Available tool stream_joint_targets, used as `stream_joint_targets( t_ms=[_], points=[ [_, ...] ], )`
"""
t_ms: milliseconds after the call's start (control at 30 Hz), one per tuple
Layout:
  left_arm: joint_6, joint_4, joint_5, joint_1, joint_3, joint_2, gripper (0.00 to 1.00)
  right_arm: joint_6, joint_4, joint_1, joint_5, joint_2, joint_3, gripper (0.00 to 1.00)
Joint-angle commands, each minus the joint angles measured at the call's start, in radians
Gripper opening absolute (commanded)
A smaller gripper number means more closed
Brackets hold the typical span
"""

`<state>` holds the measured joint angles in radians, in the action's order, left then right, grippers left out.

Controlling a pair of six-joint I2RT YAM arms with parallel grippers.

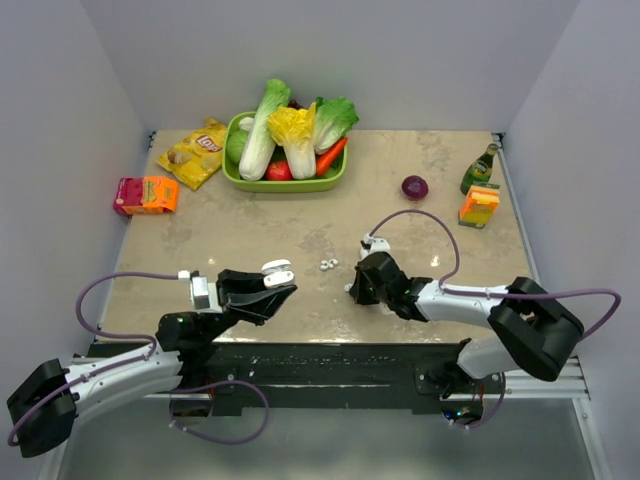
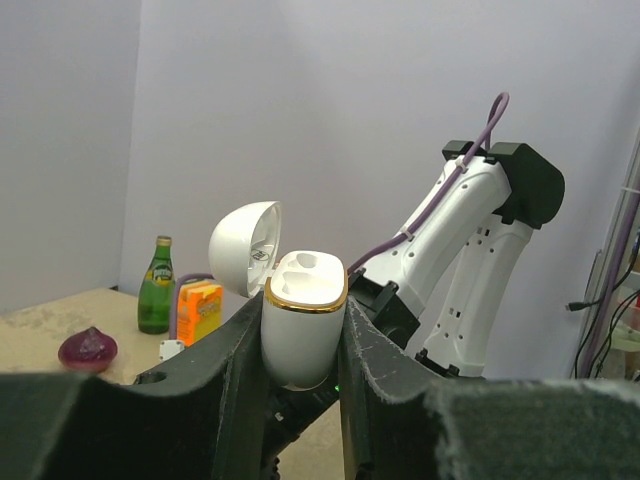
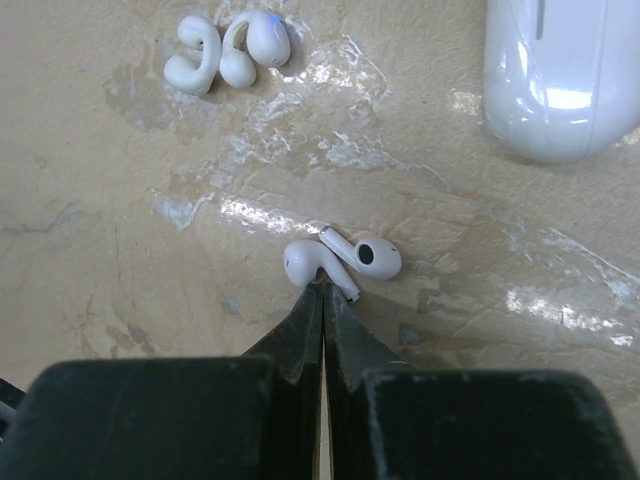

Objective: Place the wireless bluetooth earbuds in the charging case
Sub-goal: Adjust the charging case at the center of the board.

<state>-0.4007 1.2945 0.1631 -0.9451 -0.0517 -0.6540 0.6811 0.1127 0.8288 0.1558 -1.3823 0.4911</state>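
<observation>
Left claw: the left gripper is closed on the charging case, which is held upright with its lid swung open and both sockets exposed.
Right claw: the right gripper is shut tight, its tips lowered to the table and set against the stem of the nearer earbud.
Earbuds: the wireless bluetooth earbuds lie on the table, side by side, head to tail, just ahead of the shut tips. Neither is seated in the case.
Risk, pick: with the jaws shut nothing can be pinched. A push is likely to skid the pair away, and because they lie close together, both may be dragged together.
Risk, mix-up: a clip-style pair lies farther ahead and could be taken by mistake.
Risk, insertion: a tilted stem may be jammed at a socket rim or dropped.
Hidden: whether the stem is caught between the tips cannot be told.
Cut off: a large white rounded object is cropped at the frame edge, and its identity is unclear.
Top view: the stemmed pair cannot be made out with certainty near the right gripper.
</observation>
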Motion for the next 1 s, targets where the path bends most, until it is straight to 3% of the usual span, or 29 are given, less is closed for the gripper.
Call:
stream_joint_targets(
  t_ms=[0,167,333,500,733,967],
  points=[
    [0.008,0.094,-0.014,-0.007,0.240,-0.010,0.00,-0.006,0.025,-0.003,-0.028,-0.043,0.040,0.00],
    [0.011,0.103,-0.011,-0.009,0.240,-0.021,0.00,-0.025,0.039,-0.002,-0.059,-0.054,0.056,0.00],
    [0.017,0.100,-0.007,-0.011,0.237,-0.015,0.00,-0.101,-0.004,-0.002,-0.062,0.060,0.061,0.28],
    [0.019,0.095,-0.010,-0.012,0.237,-0.012,0.00,-0.213,-0.097,-0.002,-0.065,0.120,0.105,0.42],
    [0.020,0.095,-0.008,-0.017,0.237,-0.024,0.00,-0.356,-0.263,0.003,-0.101,-0.001,0.259,0.49],
    [0.022,0.097,-0.011,-0.023,0.239,-0.035,0.00,-0.408,-0.281,0.007,-0.102,-0.044,0.300,0.48]
  ],
)
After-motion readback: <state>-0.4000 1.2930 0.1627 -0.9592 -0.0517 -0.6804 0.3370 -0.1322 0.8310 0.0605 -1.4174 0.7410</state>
